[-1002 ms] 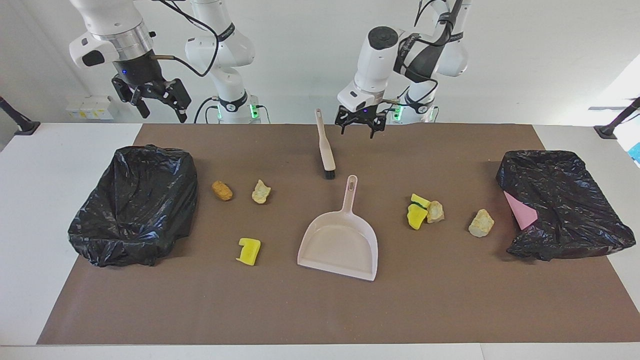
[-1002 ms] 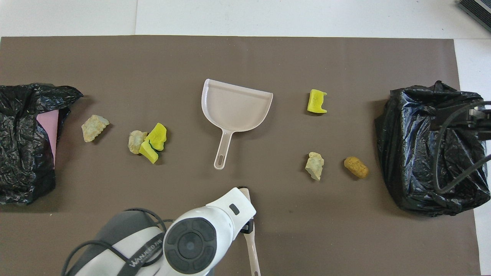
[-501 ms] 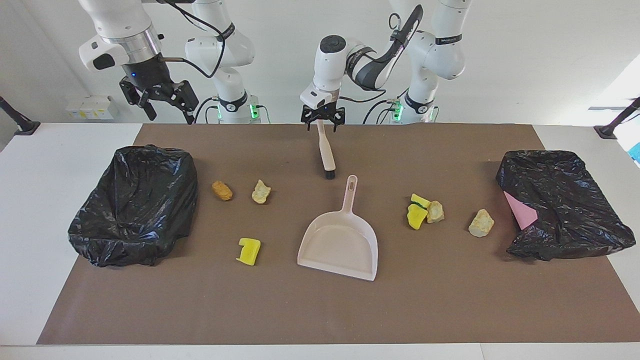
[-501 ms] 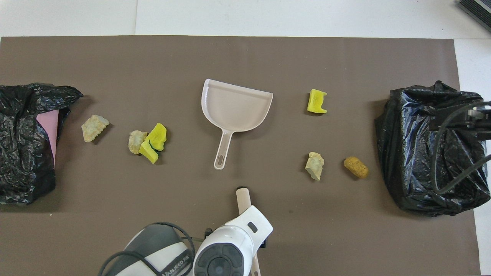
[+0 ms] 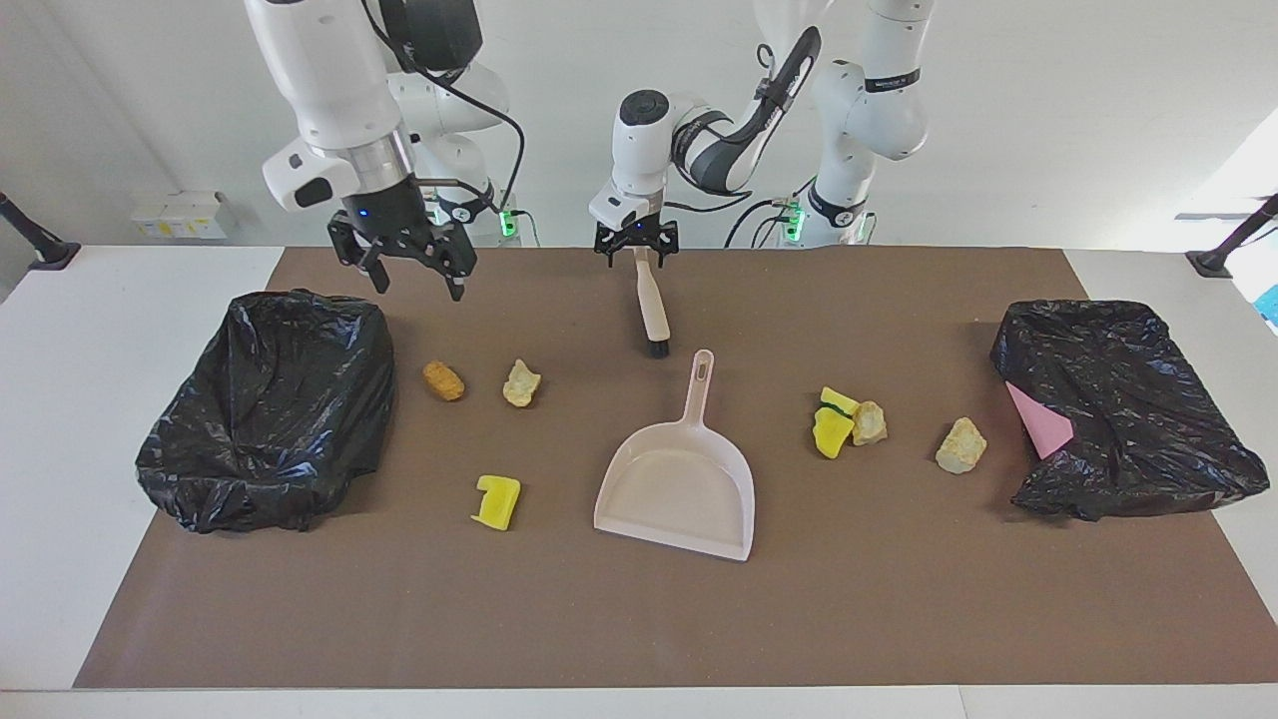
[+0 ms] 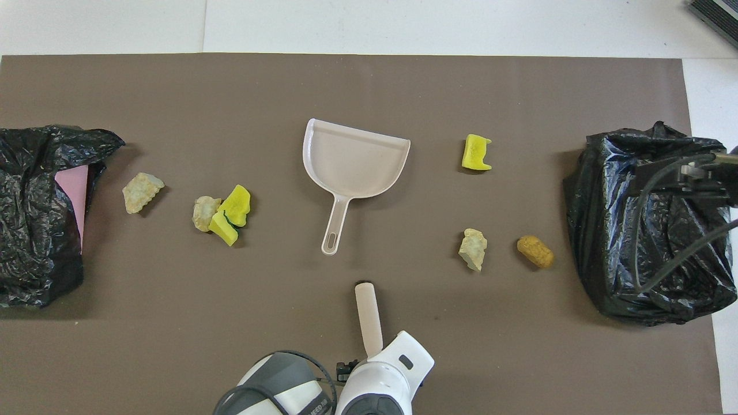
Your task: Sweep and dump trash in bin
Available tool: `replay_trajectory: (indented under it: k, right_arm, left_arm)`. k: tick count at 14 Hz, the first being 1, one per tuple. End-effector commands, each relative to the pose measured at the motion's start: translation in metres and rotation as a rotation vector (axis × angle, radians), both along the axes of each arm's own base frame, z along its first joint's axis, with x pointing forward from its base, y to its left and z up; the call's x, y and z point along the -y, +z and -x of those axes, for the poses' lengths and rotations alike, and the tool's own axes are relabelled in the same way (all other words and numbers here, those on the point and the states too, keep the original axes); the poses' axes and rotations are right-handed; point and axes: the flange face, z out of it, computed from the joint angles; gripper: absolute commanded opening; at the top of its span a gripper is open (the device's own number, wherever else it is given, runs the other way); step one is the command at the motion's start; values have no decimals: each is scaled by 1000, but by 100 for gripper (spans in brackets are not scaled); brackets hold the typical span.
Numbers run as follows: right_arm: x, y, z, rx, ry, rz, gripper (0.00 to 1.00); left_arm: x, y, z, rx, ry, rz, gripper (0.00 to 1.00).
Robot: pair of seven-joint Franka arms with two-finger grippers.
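Brown mat [image 5: 899, 599] covers my table. Facing view: my left gripper [image 5: 637, 250] is down at the brush [image 5: 649, 295], fingers either side of the handle's tip; whether they have bitten yet I cannot tell. My right gripper [image 5: 411, 268] hangs with fingers spread, holding nothing, over the mat beside the black bin bag [image 5: 270, 409]. Trash lies scattered: orange-brown chunk [image 5: 443, 380] and beige chunk [image 5: 520, 383] near that bag, yellow piece [image 5: 497, 500] farther out. Dustpan [image 5: 679, 479] sits mid-table, handle toward me.

Overhead view: three lumps cluster [image 6: 222, 212] toward my left arm's end, with another beige lump [image 6: 142, 191] beside the second black bag [image 6: 34, 219], pink sheet [image 6: 72, 196] in its mouth. My left wrist shows, over the brush handle, and part of my right gripper.
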Motion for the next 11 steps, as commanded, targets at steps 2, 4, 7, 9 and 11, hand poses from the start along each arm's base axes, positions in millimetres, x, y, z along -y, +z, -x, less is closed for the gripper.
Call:
replay_trajectory:
  k: [2,4,7,9,11]
  right_arm:
    - [-89,-54,-25,7,-67,-12,100]
    - [-134,-75,-18,10,-78,-21,100]
    - [-181,-112,-6,3,-91,-10,100]
    - [-213,-135,6,-4,-95,-6,100]
    - [-233,-150,16,-6,-93,-17,100]
  left_arm:
    - [-6,6,5,-3,17,-17,16]
    - [-8,5,2,-7,18,-23,0]
    - [-15,5,-1,-24,27,-49,0]
    - [-25,13,-12,-33,49,-59,0]
    - [-41,24,-25,-45,77,-74,0]
